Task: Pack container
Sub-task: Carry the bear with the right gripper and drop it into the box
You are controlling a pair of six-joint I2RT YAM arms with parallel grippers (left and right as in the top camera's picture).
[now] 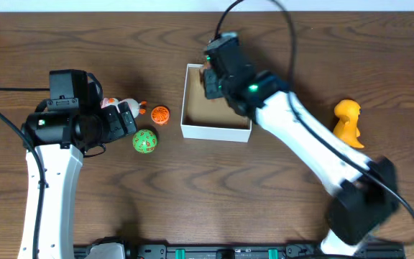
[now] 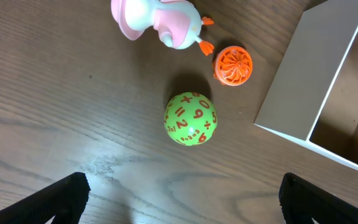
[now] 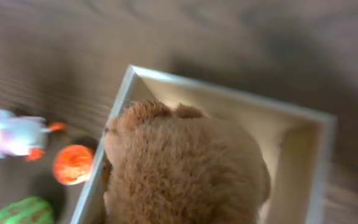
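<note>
The container [image 1: 214, 132] is a shallow white box with a brown inside at the table's middle; it also shows in the left wrist view [image 2: 303, 81] and the right wrist view [image 3: 297, 155]. My right gripper [image 1: 214, 83] hangs over its far left corner, shut on a brown plush toy [image 3: 185, 168] that hides the fingers. My left gripper [image 2: 182, 199] is open and empty above bare table, short of a green numbered ball [image 2: 191, 118].
An orange round finned piece and a pink and white toy bird [image 2: 157, 18] lie left of the box. A yellow duck [image 1: 348, 122] stands at the right. The green ball [image 1: 145, 141] sits near the left gripper [image 1: 124, 119].
</note>
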